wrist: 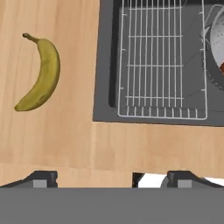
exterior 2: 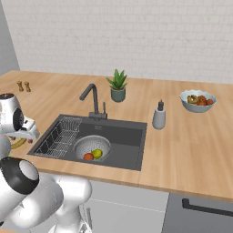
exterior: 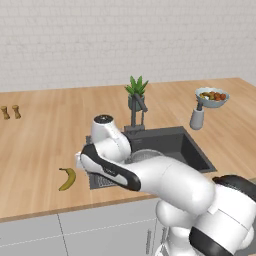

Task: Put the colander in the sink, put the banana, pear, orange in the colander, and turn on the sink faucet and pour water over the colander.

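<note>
The banana [wrist: 41, 74] lies on the wooden counter left of the sink [wrist: 106, 65]; it also shows as banana [exterior: 68, 178]. My gripper [wrist: 112, 178] hangs open and empty above the counter near the sink's front left corner, right of the banana. The colander [exterior 2: 92, 146] sits in the sink [exterior 2: 129, 136] beside the wire rack [wrist: 162, 61], with the orange [exterior 2: 88, 156] and the pear [exterior 2: 97, 153] in it. The sink faucet [exterior 2: 93, 98] stands behind the basin with no water running.
A potted plant [exterior 2: 118, 86] stands behind the faucet. A soap dispenser [exterior 2: 159, 116] and a pale blue fruit bowl [exterior 2: 198, 100] are on the counter to the right. Two small shakers [exterior: 10, 112] stand at the far left. The counter's front edge is just below my gripper.
</note>
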You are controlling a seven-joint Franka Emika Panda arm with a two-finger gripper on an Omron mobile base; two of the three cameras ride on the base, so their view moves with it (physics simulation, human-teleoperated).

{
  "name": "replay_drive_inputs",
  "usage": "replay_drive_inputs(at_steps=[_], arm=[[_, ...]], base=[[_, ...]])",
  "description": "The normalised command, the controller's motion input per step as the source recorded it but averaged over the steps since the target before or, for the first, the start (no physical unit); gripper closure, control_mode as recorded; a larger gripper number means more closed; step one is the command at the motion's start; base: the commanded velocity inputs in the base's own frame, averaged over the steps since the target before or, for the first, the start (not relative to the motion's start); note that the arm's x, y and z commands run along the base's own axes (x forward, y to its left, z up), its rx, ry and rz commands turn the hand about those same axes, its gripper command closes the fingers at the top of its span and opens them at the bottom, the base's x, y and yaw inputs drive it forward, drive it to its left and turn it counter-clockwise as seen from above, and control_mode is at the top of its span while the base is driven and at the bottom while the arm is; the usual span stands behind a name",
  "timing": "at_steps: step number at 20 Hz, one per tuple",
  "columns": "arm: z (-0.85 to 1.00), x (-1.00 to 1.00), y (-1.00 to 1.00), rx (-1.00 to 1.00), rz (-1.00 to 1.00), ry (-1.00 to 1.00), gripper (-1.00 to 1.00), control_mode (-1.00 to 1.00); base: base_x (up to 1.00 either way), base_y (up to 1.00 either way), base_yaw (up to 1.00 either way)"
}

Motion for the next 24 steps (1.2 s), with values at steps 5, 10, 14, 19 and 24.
replay_drive_inputs(at_steps=[5,10,14,19,24], arm=[[-0.05,0.28,0.64,0.00,-0.14,0.00,-1.00,-1.00],[-0.12,0.26,0.40,0.00,-0.15,0.00,-1.00,-1.00],[-0.22,0.21,0.28,0.00,-0.06,0.02,-1.00,-1.00],[-0.19,0.12,0.06,0.00,0.00,0.00,-1.00,-1.00],[-0.26,0.11,0.02,0.00,0.00,0.05,-1.00,-1.00]], base=[[0.00,0.00,0.00],[0.00,0.00,0.00],[0.00,0.00,0.00],[0.00,0.00,0.00],[0.00,0.00,0.00]])
